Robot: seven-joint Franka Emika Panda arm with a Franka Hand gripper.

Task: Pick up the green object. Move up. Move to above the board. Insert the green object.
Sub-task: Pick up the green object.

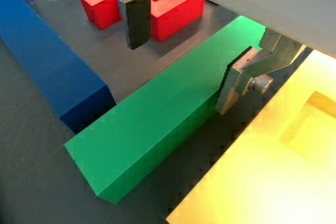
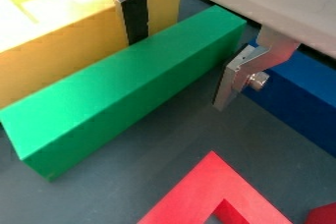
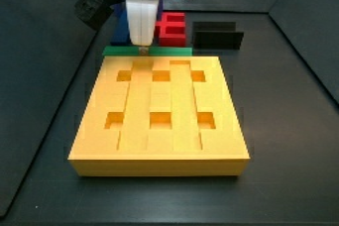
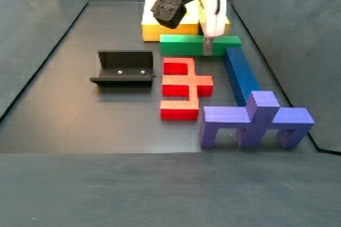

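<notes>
The green object (image 1: 157,120) is a long green bar lying flat on the floor, alongside the edge of the yellow-orange board (image 1: 282,159). It shows in both wrist views (image 2: 112,95) and both side views (image 3: 129,50) (image 4: 193,43). The gripper (image 1: 184,56) is open and lowered over the bar, with one finger (image 1: 136,22) on each long side and a small gap at each. In a wrist view the gripper (image 2: 182,51) has one finger (image 2: 134,17) between the bar and the board (image 2: 59,27). In the side views the gripper (image 3: 142,34) (image 4: 209,38) is at the board's (image 3: 159,111) (image 4: 158,17) end.
A blue bar (image 4: 242,72) lies next to the green bar on the side away from the board (image 1: 46,56). A red block (image 4: 186,87) and a purple cross-shaped piece (image 4: 253,121) lie beyond it. The fixture (image 4: 123,70) stands apart.
</notes>
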